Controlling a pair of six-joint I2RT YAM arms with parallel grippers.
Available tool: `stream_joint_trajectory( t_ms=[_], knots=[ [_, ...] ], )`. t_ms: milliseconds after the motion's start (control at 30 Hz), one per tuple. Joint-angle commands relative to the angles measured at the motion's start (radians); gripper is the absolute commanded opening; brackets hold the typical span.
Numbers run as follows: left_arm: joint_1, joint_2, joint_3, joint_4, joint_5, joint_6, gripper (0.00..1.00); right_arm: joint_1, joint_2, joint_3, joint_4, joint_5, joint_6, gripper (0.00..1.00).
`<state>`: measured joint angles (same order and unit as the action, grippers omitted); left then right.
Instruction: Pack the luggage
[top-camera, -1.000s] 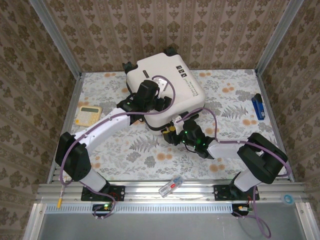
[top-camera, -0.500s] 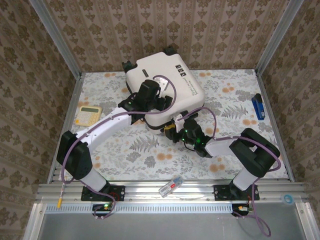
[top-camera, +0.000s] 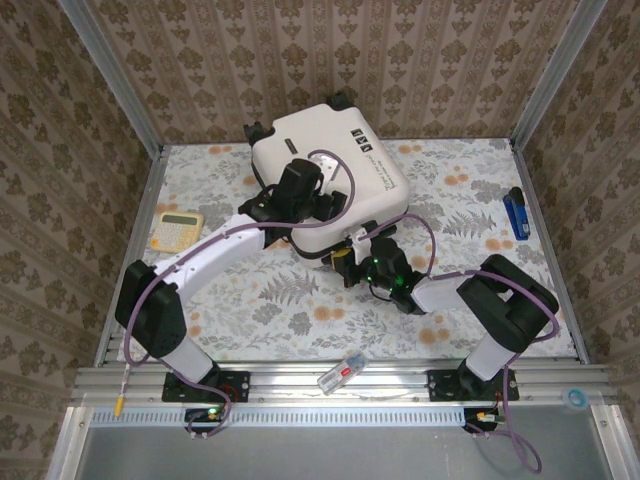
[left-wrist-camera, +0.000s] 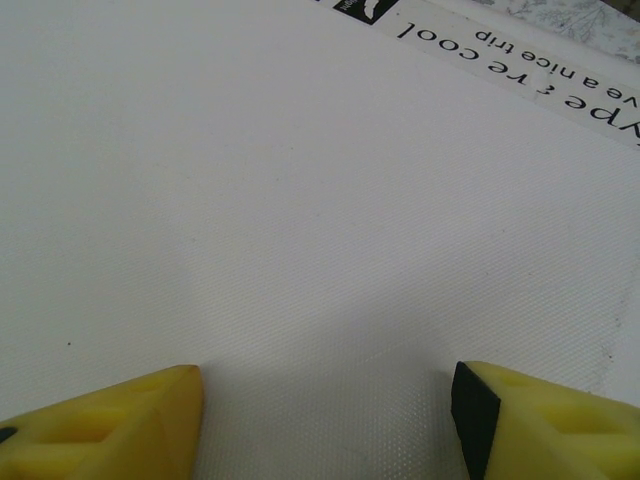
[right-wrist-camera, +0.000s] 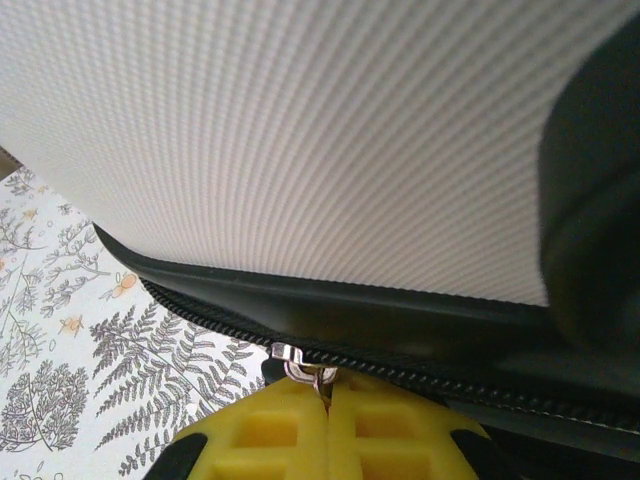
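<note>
**zipnoob:** Top view first. Seeing a large white hard-shell suitcase (top-camera: 335, 150) lying flat and closed, far-centre on the floral tablecloth (top-camera: 250, 300). Got the left gripper (top-camera: 322, 205) parked over the near-left part of the lid and the right gripper (top-camera: 340, 262) tucked against the near edge. Also a yellow calculator (top-camera: 176, 229) way off left and a blue stapler (top-camera: 516, 213) way off right, both well clear. Zipping it up, probably?

**packrat:** Yep, looks that way. Left wrist view: yellow fingers (left-wrist-camera: 100, 430) spread apart, gripping nothing, right over bare white shell, with black printed lettering (left-wrist-camera: 530, 70) further out. Can't tell whether actually touching the lid. Best used as a hold-down here: press flat to bring the two halves together and stop any skating across the cloth.

**zipnoob:** And the right wrist view?

**packrat:** Fingers squeezed together, pinching the small silver zipper pull (right-wrist-camera: 298, 365) right at the black zipper track (right-wrist-camera: 420, 375), just under the ribbed white shell. Tiny bite on a tiny tab, though. So: drag along the line of the track, never away from it, or risk popping off. Go slow at the rounded corner and turn the wrist with the curve. Stop and re-pinch at the first hint of slipping.
</note>
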<state>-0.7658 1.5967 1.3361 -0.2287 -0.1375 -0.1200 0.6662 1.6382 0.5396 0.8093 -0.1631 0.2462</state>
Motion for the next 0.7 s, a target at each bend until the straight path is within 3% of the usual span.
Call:
stream_joint_trajectory(
  t_ms=[0,200,333,667],
  knots=[
    [-0.043,0.039,0.028,-0.055,0.027,0.0,0.68,-0.032,0.006,-0.021,0.004,0.008,0.029,0.01],
    [-0.154,0.076,0.059,-0.041,-0.198,0.112,0.72,-0.043,0.001,-0.023,0.021,-0.004,0.051,0.0],
    [-0.203,0.163,0.168,-0.12,-0.272,0.168,0.73,-0.045,-0.011,-0.023,0.018,0.002,0.059,0.0],
    [-0.237,0.41,0.451,-0.346,-0.574,0.232,0.73,-0.045,-0.062,-0.039,0.009,0.043,0.087,0.0]
  ],
)
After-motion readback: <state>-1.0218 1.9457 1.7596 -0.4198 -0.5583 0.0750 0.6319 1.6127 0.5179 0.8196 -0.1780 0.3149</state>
